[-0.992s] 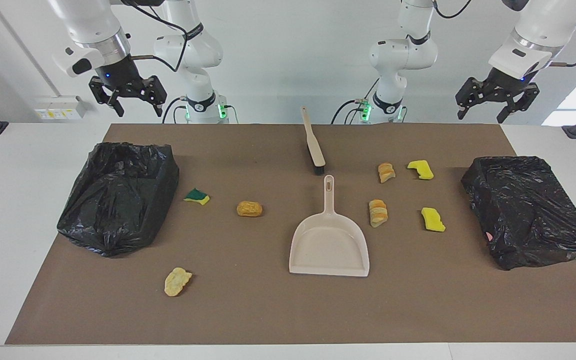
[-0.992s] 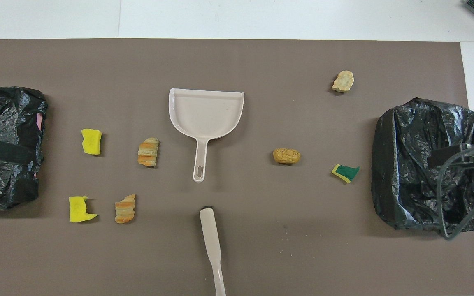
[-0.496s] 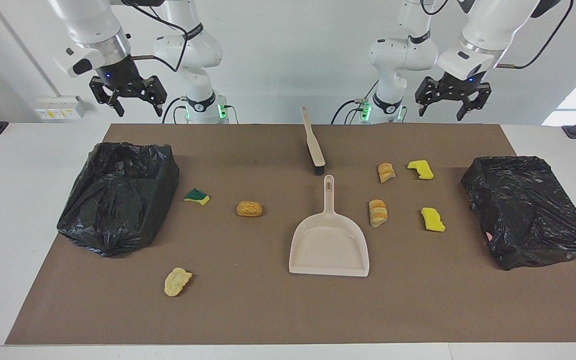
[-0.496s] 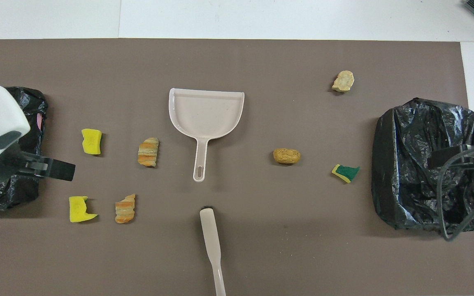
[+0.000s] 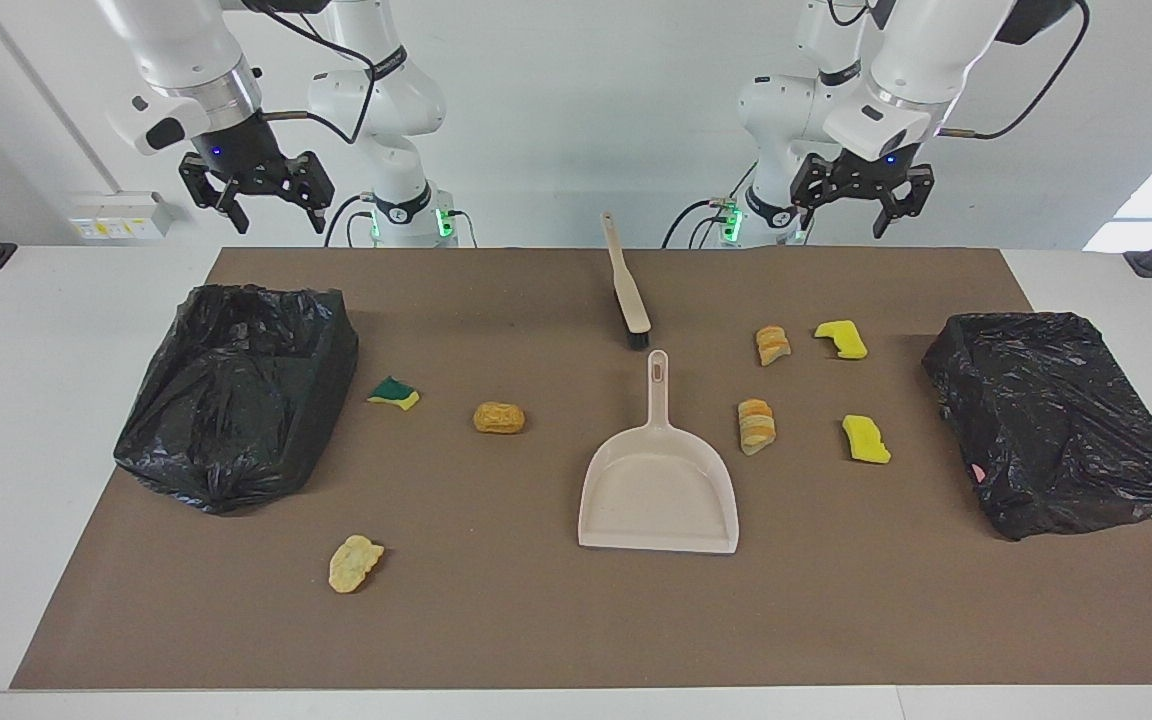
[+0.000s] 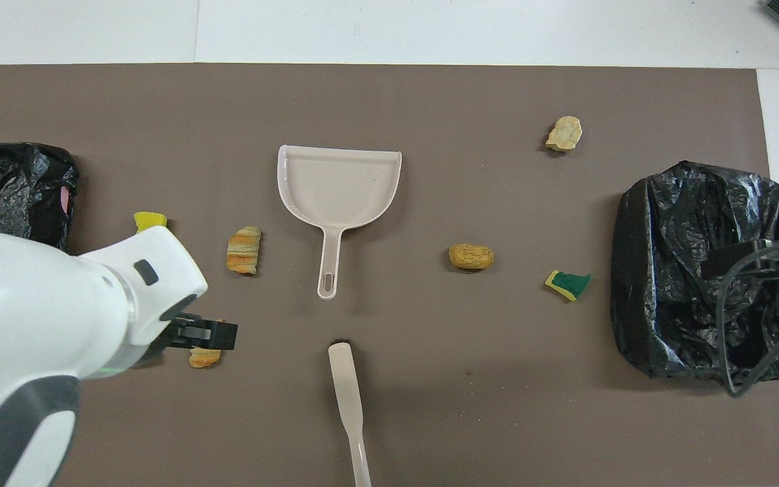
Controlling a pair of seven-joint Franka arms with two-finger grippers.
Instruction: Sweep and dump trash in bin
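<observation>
Trash [image 5: 756,425] lies scattered on the brown mat between two bins. Left gripper [image 5: 861,205], open, hangs high over the trash; right gripper [image 5: 254,205], open, waits over its bin [image 5: 236,390]. A careless sweep probably scatters scraps past the dustpan [image 5: 659,490].

The dustpan [image 5: 658,488] lies in the middle of the mat [image 5: 556,620] — its handle points toward the robots, at the brush [image 5: 628,285]. One bin [image 5: 236,395] sits at the right arm's end, another bin [image 5: 1056,420] at the left arm's end. Trash [image 5: 499,417] lies scattered between them — four pieces toward the left arm's end, three toward the right arm's.
</observation>
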